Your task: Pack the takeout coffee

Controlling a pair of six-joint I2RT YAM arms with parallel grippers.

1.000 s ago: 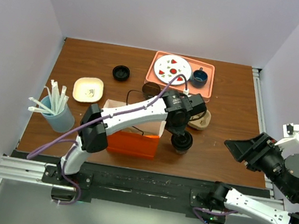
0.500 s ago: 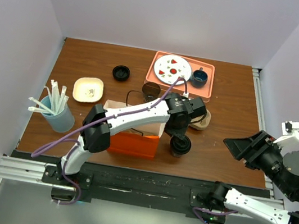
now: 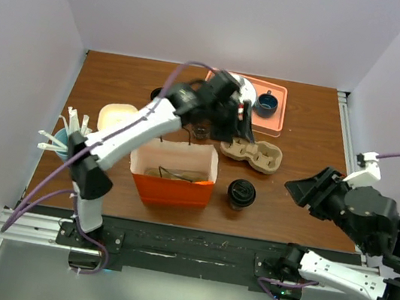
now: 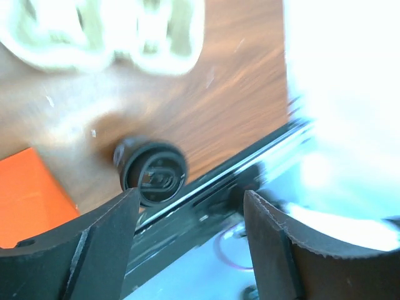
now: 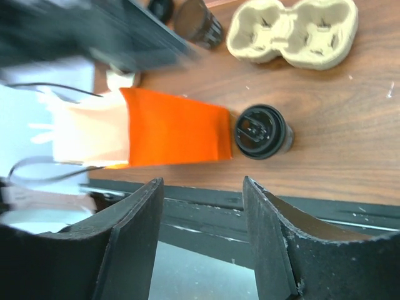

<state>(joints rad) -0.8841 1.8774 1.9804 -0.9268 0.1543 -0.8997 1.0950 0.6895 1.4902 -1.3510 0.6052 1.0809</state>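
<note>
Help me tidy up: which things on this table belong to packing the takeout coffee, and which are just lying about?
Job: coffee cup, orange bag, probably the cardboard carrier.
Lying about: pink tray, blue mug, beige dish.

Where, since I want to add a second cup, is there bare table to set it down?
Bare wood lies right of the tray, toward the far-right corner, and in the far-left corner behind the bowl. The middle is crowded: bag, coffee cup and cup carrier, with the left arm overhead.
</note>
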